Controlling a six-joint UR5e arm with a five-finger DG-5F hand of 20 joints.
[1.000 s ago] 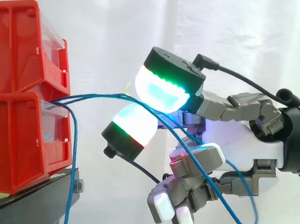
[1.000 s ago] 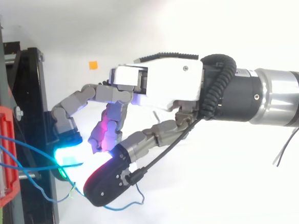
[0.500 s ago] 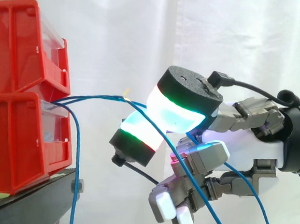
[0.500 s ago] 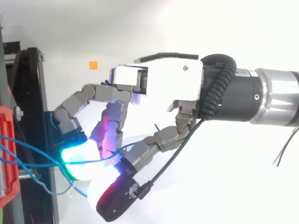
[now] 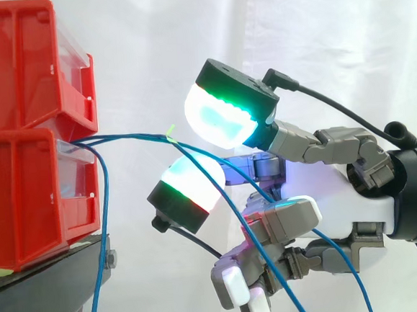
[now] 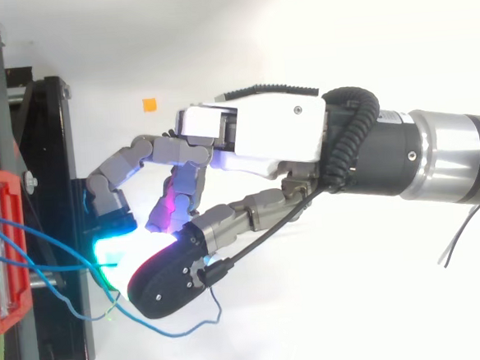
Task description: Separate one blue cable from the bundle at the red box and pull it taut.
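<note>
While the blue cables leave the lower of 2 stacked red bins and slant down across the palm, the hand sits near the bins, its 2 glowing pads apart — cables threading between them, unclamped.
</note>
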